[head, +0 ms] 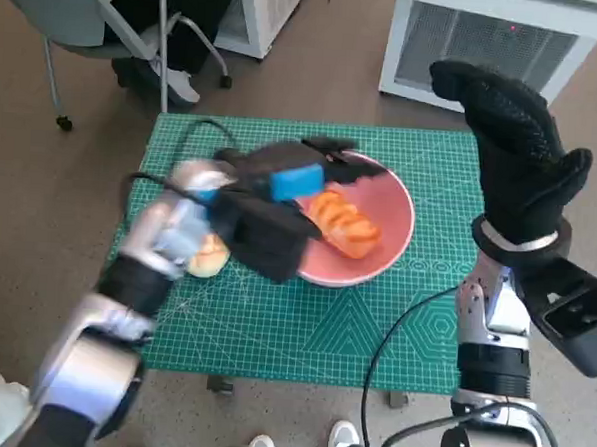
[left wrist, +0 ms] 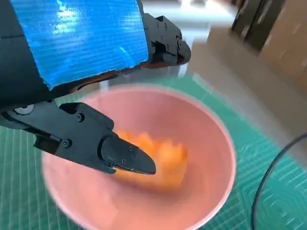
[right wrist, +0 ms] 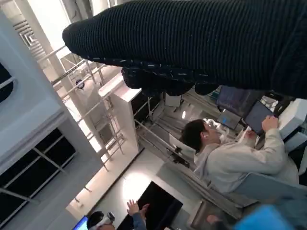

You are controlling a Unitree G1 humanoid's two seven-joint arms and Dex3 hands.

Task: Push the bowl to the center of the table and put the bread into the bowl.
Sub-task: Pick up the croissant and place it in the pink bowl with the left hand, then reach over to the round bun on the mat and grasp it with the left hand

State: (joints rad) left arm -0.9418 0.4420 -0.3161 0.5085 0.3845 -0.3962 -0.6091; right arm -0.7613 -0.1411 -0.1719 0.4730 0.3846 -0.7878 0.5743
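A pink bowl (head: 400,204) stands near the middle of the green mat (head: 273,332), and an orange bread (head: 345,224) lies inside it. My left hand (head: 280,198) hovers over the bowl's left side and holds nothing. In the left wrist view its black fingers (left wrist: 127,158) are spread above the bowl (left wrist: 216,139), with the blurred bread (left wrist: 163,155) lying below them. My right hand (head: 522,155) is raised off the table's right side, empty, with its fingers stretched upward. The glove (right wrist: 201,43) fills the top of the right wrist view.
A pale bun (head: 209,255) lies on the mat beside my left wrist. A black cable (head: 393,339) crosses the mat's front right. A chair (head: 89,22) and a white unit (head: 488,43) stand beyond the table. A seated person (right wrist: 230,158) appears in the right wrist view.
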